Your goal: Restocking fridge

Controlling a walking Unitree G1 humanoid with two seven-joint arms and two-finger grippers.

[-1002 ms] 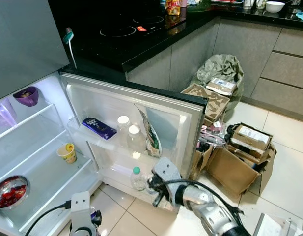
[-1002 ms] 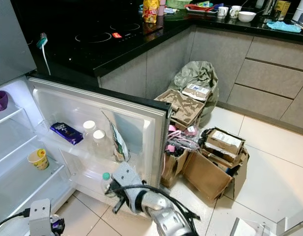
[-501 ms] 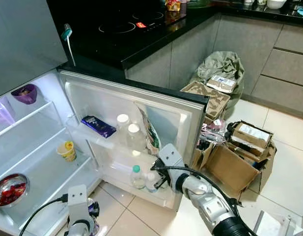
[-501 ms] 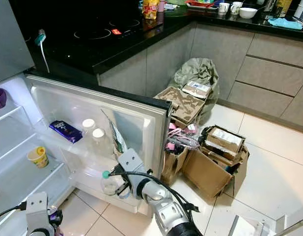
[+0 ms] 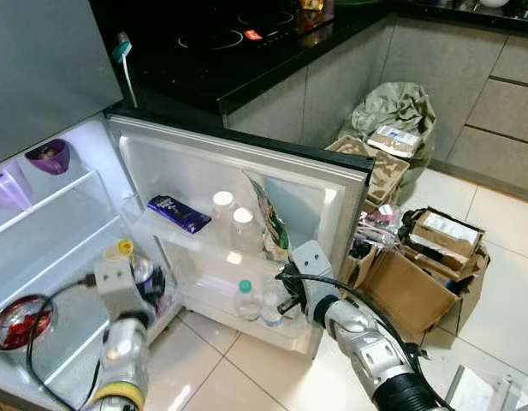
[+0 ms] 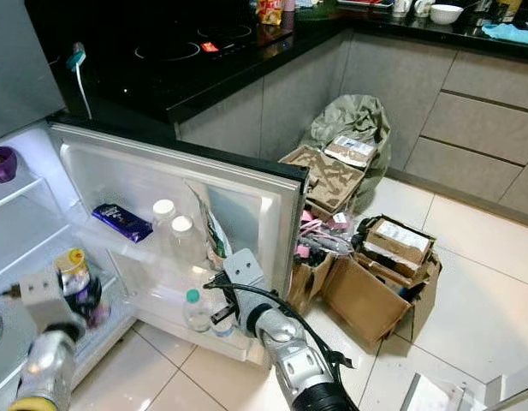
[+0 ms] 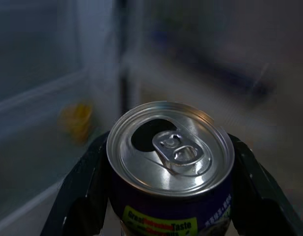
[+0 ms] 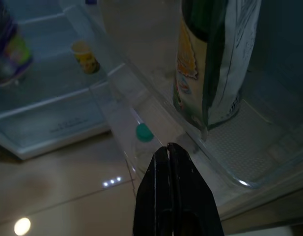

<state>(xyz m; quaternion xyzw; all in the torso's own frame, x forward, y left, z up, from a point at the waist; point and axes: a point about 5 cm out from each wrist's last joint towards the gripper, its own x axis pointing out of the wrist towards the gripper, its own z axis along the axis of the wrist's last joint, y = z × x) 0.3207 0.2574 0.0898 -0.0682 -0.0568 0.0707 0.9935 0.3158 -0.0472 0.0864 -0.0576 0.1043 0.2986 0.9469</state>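
My left gripper (image 5: 142, 281) is shut on a purple drink can (image 5: 145, 271), held upright just in front of the open fridge's lower shelf (image 5: 71, 300). The left wrist view shows the can (image 7: 170, 164) with its silver top, a black finger (image 7: 75, 194) on each side. My right gripper (image 5: 285, 301) is by the lower door bin (image 5: 246, 321), its fingers (image 8: 167, 162) pressed together on nothing. A clear bottle with a green cap (image 5: 245, 300) stands in that bin, beside another small bottle (image 5: 270, 308).
The upper door bin holds a chocolate bar (image 5: 178, 213), two white-capped bottles (image 5: 233, 221) and a snack bag (image 5: 272, 224). Inside the fridge are a yellow cup (image 5: 118, 250), a bowl of red food (image 5: 14, 321) and a purple bowl (image 5: 48, 157). Cardboard boxes (image 5: 418, 274) crowd the floor on the right.
My left arm has lifted the can from near the floor up to the lower fridge shelf. The right gripper has stayed by the lower door bin. The camera has shifted slightly.
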